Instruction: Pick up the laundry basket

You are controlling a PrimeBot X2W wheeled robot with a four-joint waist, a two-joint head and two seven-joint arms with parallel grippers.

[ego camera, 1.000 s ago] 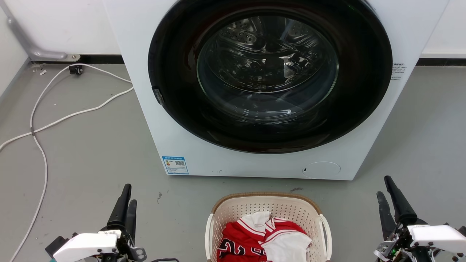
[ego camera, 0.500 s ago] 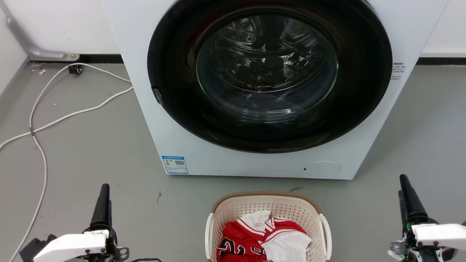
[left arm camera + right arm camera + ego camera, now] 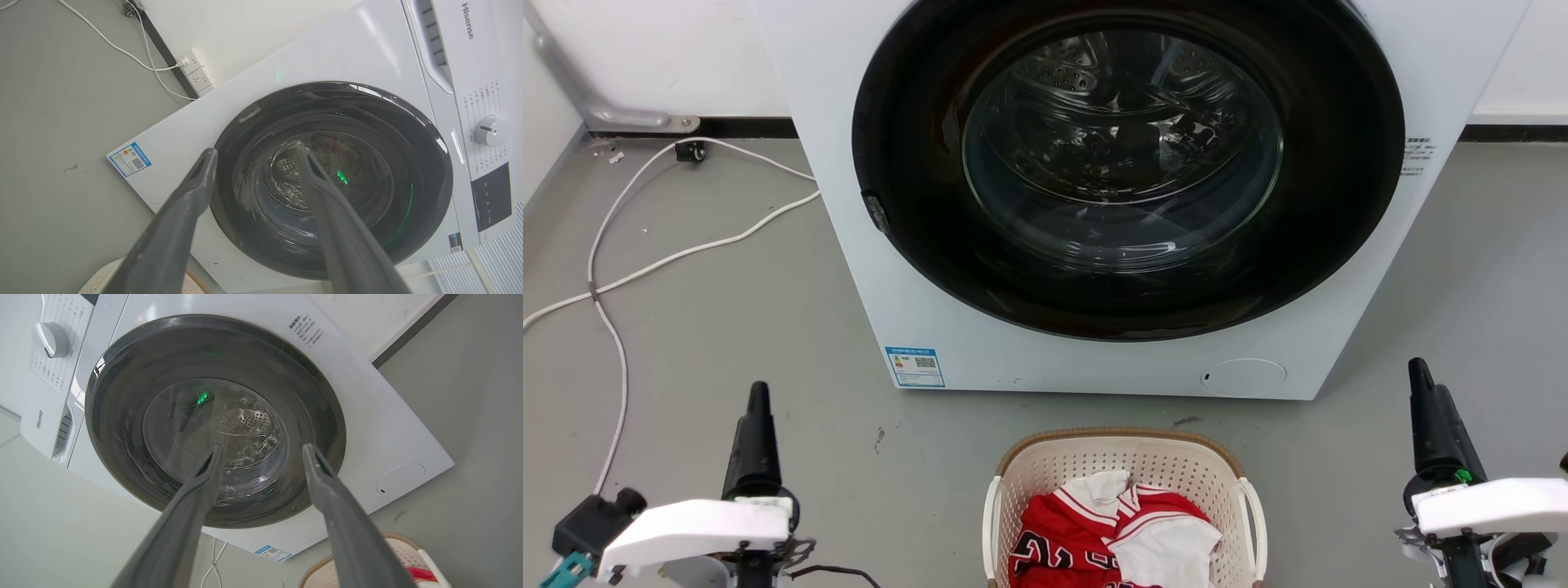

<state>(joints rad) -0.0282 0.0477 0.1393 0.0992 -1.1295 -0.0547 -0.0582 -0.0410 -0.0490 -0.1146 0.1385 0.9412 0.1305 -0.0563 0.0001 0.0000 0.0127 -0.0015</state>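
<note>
Head camera looks down from above; both low wrist cameras face up at the same washing machine (image 3: 1094, 367).

One washing machine (image 3: 1127, 171) is showing, carrying one blue label (image 3: 915, 367), one round service cover (image 3: 1243, 377) and one control dial (image 3: 488, 130). One laundry basket (image 3: 1094, 459) is holding red and white garments (image 3: 1078, 531) whose number cannot be determined. Two grippers are showing, the left gripper (image 3: 758, 392) and the right gripper (image 3: 1425, 380), each presenting two fingers, and two white cables (image 3: 731, 239) are lying on the floor (image 3: 727, 343).
</note>
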